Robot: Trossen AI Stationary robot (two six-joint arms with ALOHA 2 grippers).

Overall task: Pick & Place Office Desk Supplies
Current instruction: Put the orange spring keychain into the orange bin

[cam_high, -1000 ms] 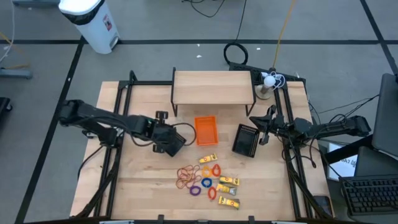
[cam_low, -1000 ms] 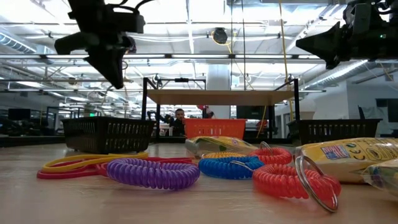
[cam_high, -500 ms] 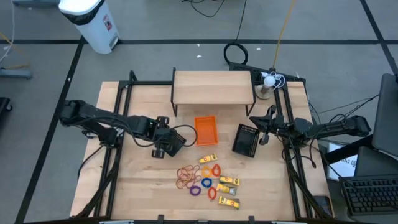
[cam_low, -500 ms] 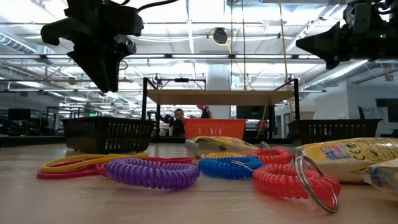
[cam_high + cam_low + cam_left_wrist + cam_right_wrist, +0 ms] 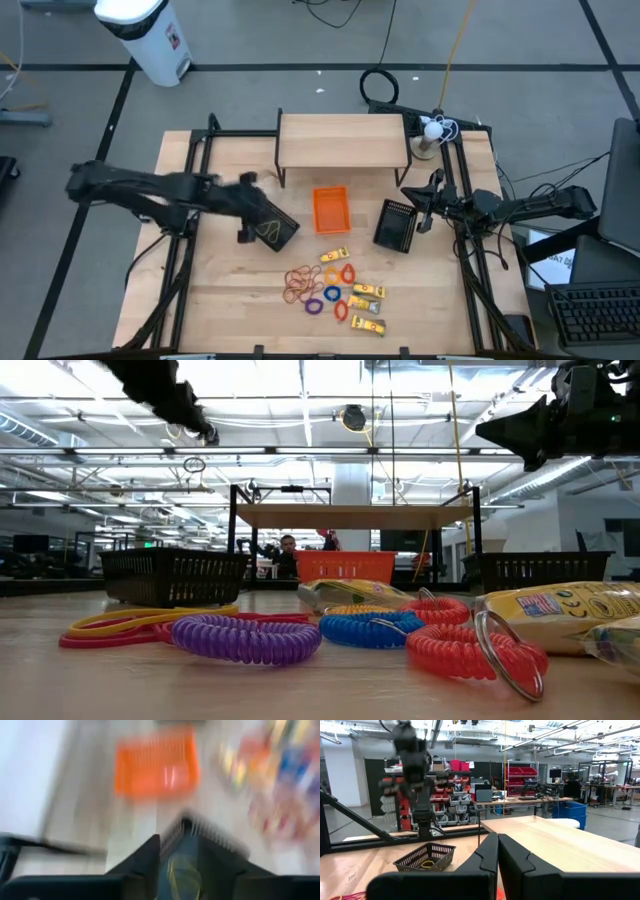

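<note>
My left end effector [image 5: 243, 208] hangs left of centre in the overhead frame, just beside a black mesh tray [image 5: 272, 231] with a tan rubber band [image 5: 268, 229] lying in it; I cannot tell how far its fingers are parted. My right end effector [image 5: 430, 203] waits at centre right, fingers pressed together on nothing, beside a second black mesh tray [image 5: 395, 225]. The remaining supplies lie loose on the surface [image 5: 230, 290] in the lower centre: red-brown rubber bands [image 5: 299, 284], orange, purple and blue rings [image 5: 330, 294], and yellow packets [image 5: 367, 308]. The orange tray [image 5: 331, 209] sits just above them.
</note>
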